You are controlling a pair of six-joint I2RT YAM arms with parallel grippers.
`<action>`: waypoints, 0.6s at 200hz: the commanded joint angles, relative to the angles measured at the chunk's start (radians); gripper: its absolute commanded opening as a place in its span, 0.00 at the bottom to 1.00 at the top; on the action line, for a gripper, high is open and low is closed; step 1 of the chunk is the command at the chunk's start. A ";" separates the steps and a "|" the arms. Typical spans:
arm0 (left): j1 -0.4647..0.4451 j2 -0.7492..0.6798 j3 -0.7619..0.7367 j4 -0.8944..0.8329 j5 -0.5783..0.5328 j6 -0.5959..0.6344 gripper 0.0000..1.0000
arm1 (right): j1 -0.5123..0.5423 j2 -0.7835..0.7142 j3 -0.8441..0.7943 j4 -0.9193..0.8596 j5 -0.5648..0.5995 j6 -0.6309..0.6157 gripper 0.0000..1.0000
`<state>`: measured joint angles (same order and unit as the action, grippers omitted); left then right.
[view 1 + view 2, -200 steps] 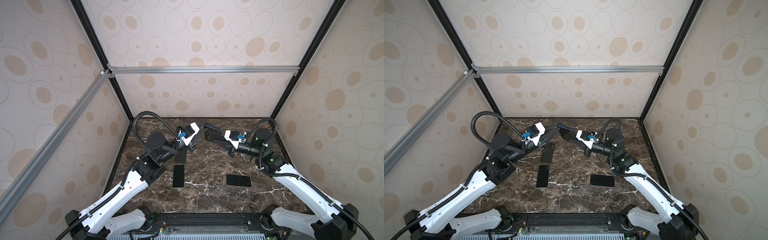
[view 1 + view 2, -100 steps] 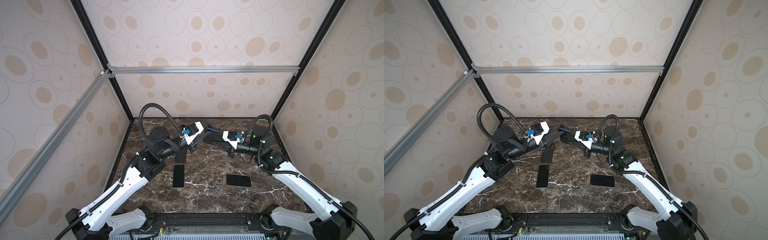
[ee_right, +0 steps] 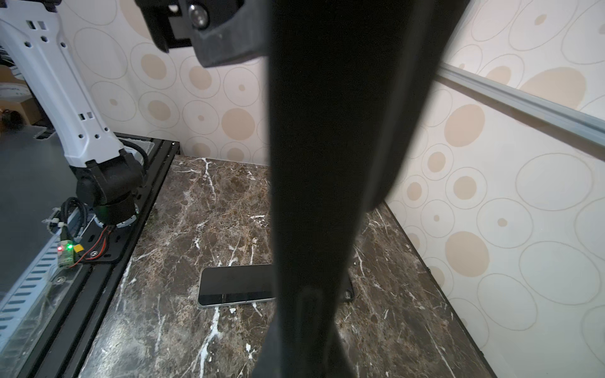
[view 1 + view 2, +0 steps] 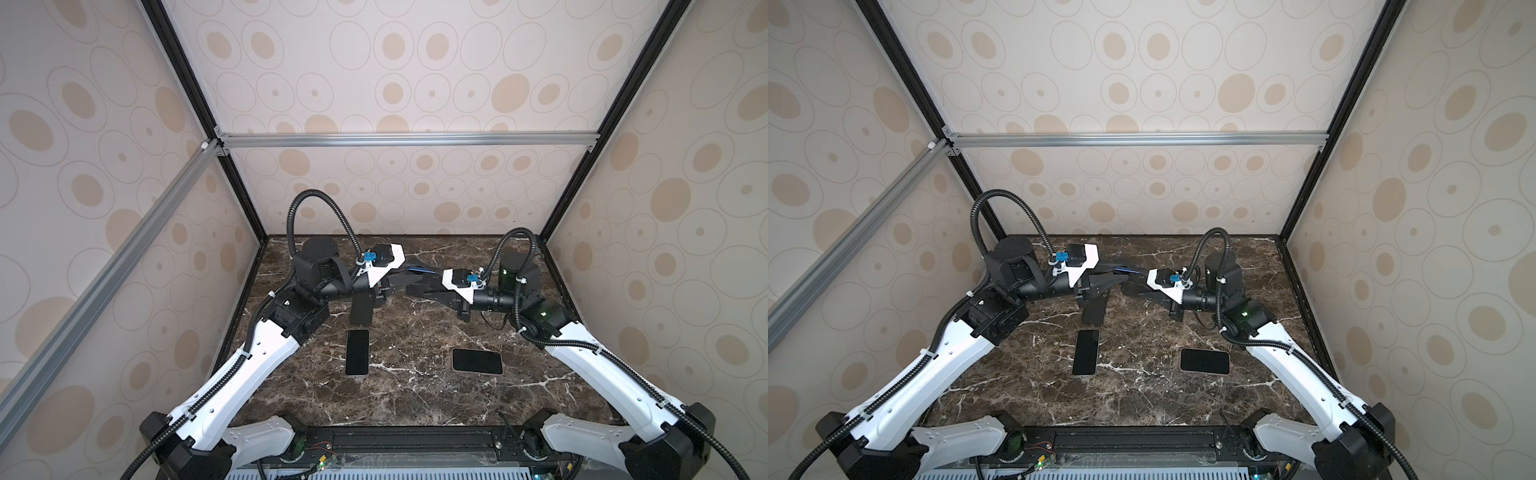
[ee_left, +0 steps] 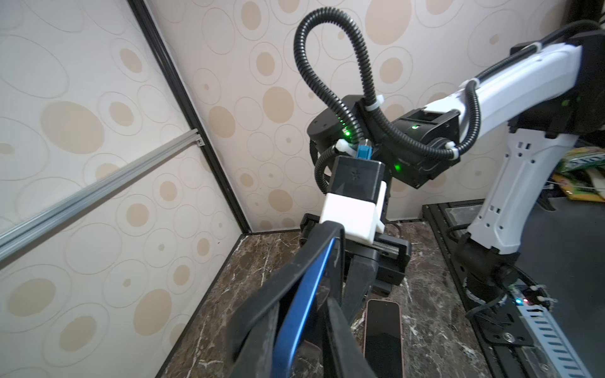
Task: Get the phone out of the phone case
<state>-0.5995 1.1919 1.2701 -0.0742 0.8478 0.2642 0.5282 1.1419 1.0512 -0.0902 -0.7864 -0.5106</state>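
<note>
Above the back middle of the tabletop (image 4: 415,399): two arms met tip to tip in both top views.
Phone (image 5: 302,304): blue-edged, held clear of the tabletop, low in the middle of the left wrist view, partly inside the phone case (image 5: 294,261).
Phone case: black; along one side its rim stood pulled away from the phone's blue edge in a long loop.
Left claw (image 4: 401,283): pointed inward from the left of the frame; its fingers stood a narrow way apart, around the phone's edge.
Right claw (image 4: 417,289): pointed inward from the right of the frame, closed tight on the phone case's far end.
Lengthwise phone (image 4: 357,352): lay flat at lower centre-left, screen dark.
Crosswise phone (image 4: 477,360): lay flat to its right, well apart, screen dark; pinkish rim in the left wrist view.
Black flat piece (image 4: 360,309): lay on the tabletop just above the lengthwise phone in the frame; what it was I could not tell.
</note>
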 commanded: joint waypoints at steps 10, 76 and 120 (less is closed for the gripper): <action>0.015 0.061 -0.061 -0.064 0.123 -0.049 0.26 | 0.058 -0.018 0.094 0.156 -0.178 -0.052 0.00; 0.061 0.058 -0.102 0.087 0.172 -0.140 0.01 | 0.059 -0.029 0.090 0.138 -0.184 -0.031 0.02; 0.111 0.010 -0.087 0.097 0.092 -0.107 0.00 | 0.044 -0.095 0.036 0.011 -0.048 -0.052 0.37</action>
<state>-0.5240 1.2015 1.1782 0.0544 1.0691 0.1272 0.5568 1.1347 1.0698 -0.1051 -0.8425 -0.5282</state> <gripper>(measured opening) 0.106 0.290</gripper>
